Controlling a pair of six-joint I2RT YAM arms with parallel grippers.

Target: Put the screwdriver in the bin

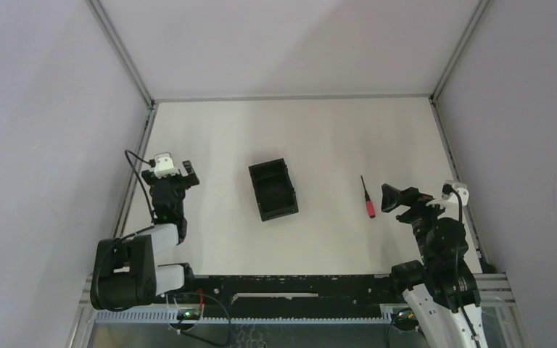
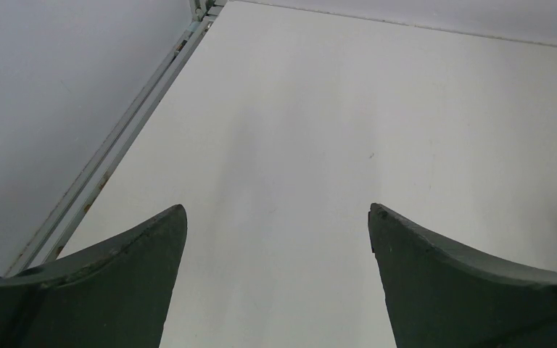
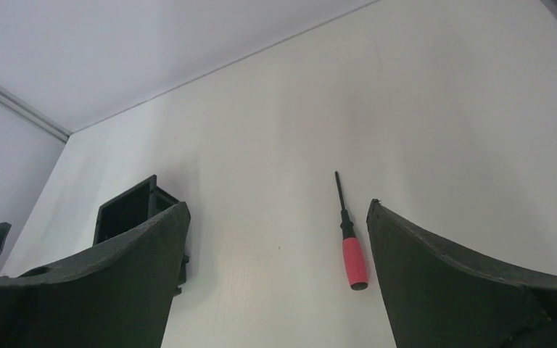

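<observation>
The screwdriver point(image 1: 367, 198), with a thin black shaft and a short red handle, lies on the white table right of centre, handle toward the near side. It shows in the right wrist view point(image 3: 351, 246) just inside the right finger. The black bin point(image 1: 273, 189) stands open-topped at the table's middle; the left finger partly hides it in the right wrist view point(image 3: 125, 209). My right gripper point(image 1: 397, 197) is open and empty, just right of the screwdriver. My left gripper point(image 1: 177, 172) is open and empty at the left, over bare table point(image 2: 278, 210).
A metal frame rail point(image 1: 134, 177) runs along the table's left edge, close to the left gripper, and another point(image 1: 453, 167) along the right edge. Grey walls enclose the table. A black cable track point(image 1: 290, 286) lies along the near edge.
</observation>
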